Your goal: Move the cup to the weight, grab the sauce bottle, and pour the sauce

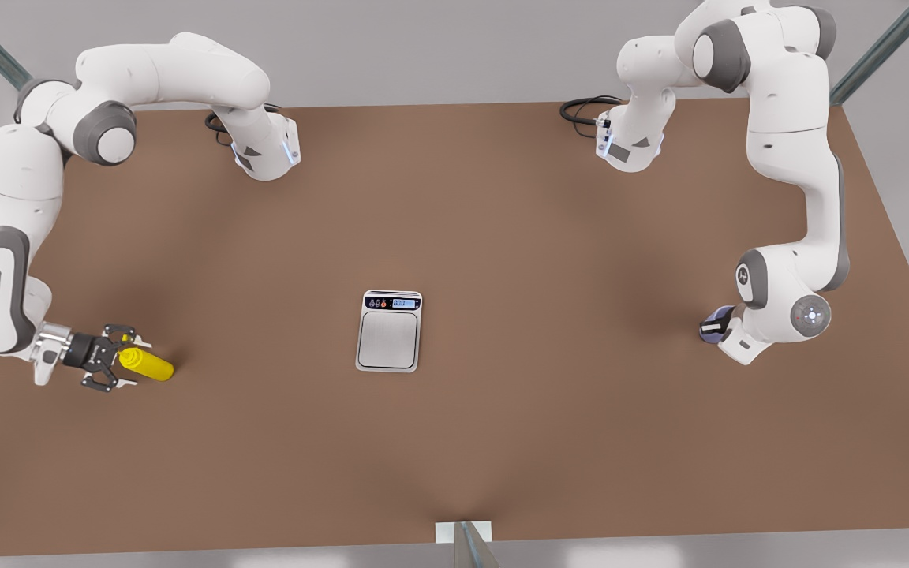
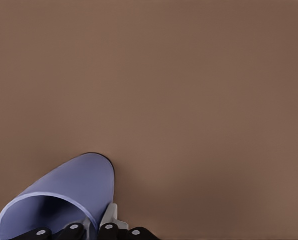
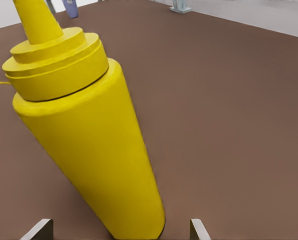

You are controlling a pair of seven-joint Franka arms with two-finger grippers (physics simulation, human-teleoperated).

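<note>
The yellow sauce bottle [image 1: 148, 364] [image 3: 89, 145] stands on the brown table at the front view's left. My right gripper [image 1: 117, 360] [image 3: 120, 231] is open around it, one fingertip on each side and both clear of its body. The lavender cup [image 1: 715, 323] [image 2: 64, 195] stands at the front view's right, partly hidden by the arm there. My left gripper [image 2: 94, 229] is right at the cup's rim. The cup also appears far off as a small shape [image 3: 70, 7]. The silver weight [image 1: 389, 331] lies flat at the table's middle, its display strip on the far side.
Both arm bases [image 1: 265, 150] [image 1: 632, 142] stand at the back of the table with black cables beside them. A metal post [image 1: 466, 540] rises at the middle of the front edge. Bare brown tabletop [image 1: 549, 331] lies between the weight and each arm.
</note>
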